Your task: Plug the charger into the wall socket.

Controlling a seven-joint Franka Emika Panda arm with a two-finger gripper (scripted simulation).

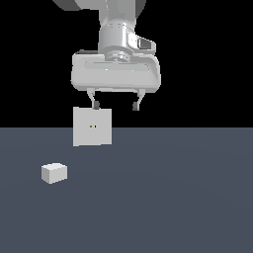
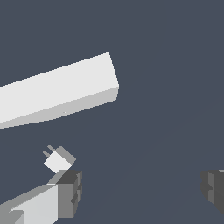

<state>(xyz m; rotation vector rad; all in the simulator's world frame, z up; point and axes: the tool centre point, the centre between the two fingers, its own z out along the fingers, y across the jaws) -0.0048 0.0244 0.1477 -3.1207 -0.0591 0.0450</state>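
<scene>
Progress so far is looking minimal: we are finding nothing of the plugging done yet. We are seeing the pincer [image 1: 115, 105] hanging in the air with its two fingers spread wide apart and nothing between them; in the wrist view the pincer [image 2: 140, 188] is likewise showing only bare dark worktop [image 1: 173, 197] in the gap. We are locating the charger [image 1: 54, 172] lying loose on the worktop, toward the exterior view's left and nearer the camera than the wall socket [image 1: 92, 126], clearly apart from it. In the wrist view the charger [image 2: 58, 159] is showing two short prongs sticking out of one face, and it is appearing just beside one finger, though we are judging that to be overlap in the picture only, since the exterior view is placing the fingers well above it. The wall socket [image 2: 57, 94] is standing upright on the worktop, its two small holes near the centre empty and facing the exterior camera. We are judging all steps as outstanding: moving over and down to the charger, closing on it, lifting, turning the prongs toward the holes, and pressing it home.
</scene>
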